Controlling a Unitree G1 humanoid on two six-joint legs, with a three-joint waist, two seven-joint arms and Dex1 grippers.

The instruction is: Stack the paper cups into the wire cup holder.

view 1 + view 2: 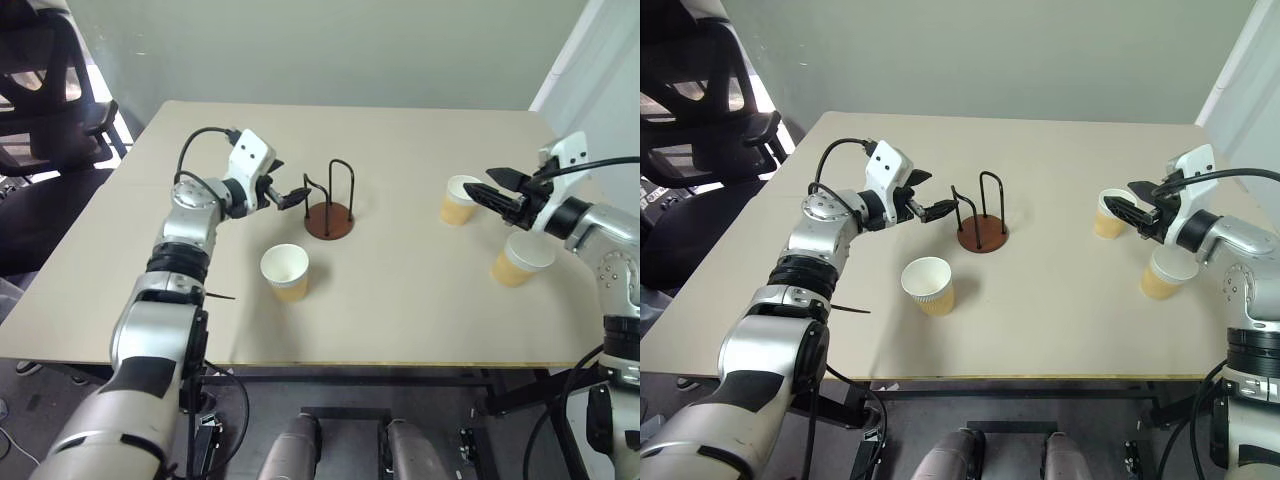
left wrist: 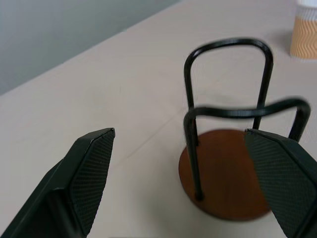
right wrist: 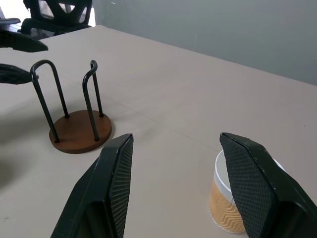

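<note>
The wire cup holder (image 1: 329,218), a reddish-brown disc with two black wire arches, stands mid-table and holds nothing. My left gripper (image 1: 294,180) hovers open just left of it; in the left wrist view the holder (image 2: 225,173) sits close between the spread fingers (image 2: 91,173). One paper cup (image 1: 286,272) stands upright in front of the holder, toward the near edge. Two more paper cups are at the right, one (image 1: 458,200) farther back and one (image 1: 520,260) nearer. My right gripper (image 1: 485,186) is open, level, just right of the farther cup (image 3: 229,208), not touching it.
The beige table (image 1: 400,320) has its near edge in front of the cups. A black office chair (image 1: 40,110) stands off the table's left far corner. A pale wall runs behind the table.
</note>
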